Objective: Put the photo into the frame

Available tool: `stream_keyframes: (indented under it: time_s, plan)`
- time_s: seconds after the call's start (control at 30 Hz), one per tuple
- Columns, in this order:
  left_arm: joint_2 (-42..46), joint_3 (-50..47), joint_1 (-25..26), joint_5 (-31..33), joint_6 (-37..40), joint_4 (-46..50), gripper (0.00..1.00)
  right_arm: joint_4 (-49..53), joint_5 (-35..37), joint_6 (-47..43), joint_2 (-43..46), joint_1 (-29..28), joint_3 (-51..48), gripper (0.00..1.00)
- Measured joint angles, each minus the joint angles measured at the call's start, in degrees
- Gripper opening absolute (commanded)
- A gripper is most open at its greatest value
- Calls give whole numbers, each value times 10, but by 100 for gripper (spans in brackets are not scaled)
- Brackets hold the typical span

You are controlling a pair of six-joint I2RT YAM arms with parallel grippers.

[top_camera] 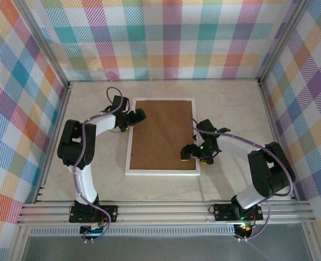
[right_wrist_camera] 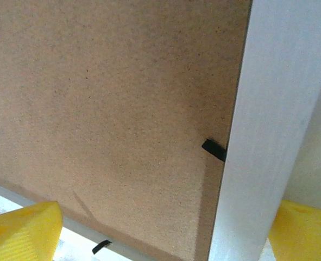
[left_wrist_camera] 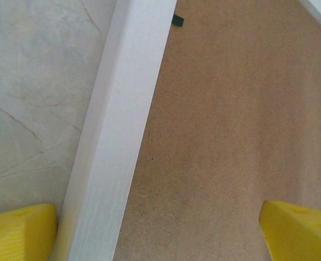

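A large white-bordered rectangular picture frame [top_camera: 163, 173] lies face down mid tabletop [top_camera: 231, 119], its brown backing board [top_camera: 163, 133] seated and the photo presumably beneath, while the left gripper [top_camera: 132, 120] and right gripper [top_camera: 195, 158] straddle its side rails with jaws spread, so next likely means closing on the rails to grip the frame.

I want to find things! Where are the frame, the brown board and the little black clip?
the frame [left_wrist_camera: 111, 136]: left wrist view, on its white border.
the brown board [top_camera: 163, 136]: top external view, at its middle.
the black clip [right_wrist_camera: 213, 149]: right wrist view, on its middle.
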State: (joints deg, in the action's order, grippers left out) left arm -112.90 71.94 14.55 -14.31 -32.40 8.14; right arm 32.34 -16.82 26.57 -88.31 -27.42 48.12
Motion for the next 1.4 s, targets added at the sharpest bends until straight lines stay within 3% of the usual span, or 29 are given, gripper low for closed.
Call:
stream_keyframes:
  time_s: [0.27,0.37,0.6,0.73,0.9,1.1,1.27,1.4]
  plan:
    - [-118,161,26,-35,5,-32,95,-29,-39,61,4,-45,-15,93]
    - [-148,228,33,-38,23,0,95,-39,-46,71,4,-53,-16,97]
    - [-140,324,30,12,47,117,96,-1,44,14,4,-14,57,99]
    - [-73,259,5,40,48,143,96,2,89,-28,-19,48,135,99]
    - [77,104,-8,47,41,141,96,-7,134,-72,-139,120,286,99]
    - [248,-94,17,50,-3,136,96,1,177,-103,-321,168,506,99]
    - [349,-196,53,78,-52,172,98,40,185,-119,-462,193,695,99]
    - [392,-237,81,80,-99,174,98,52,168,-140,-513,205,741,99]
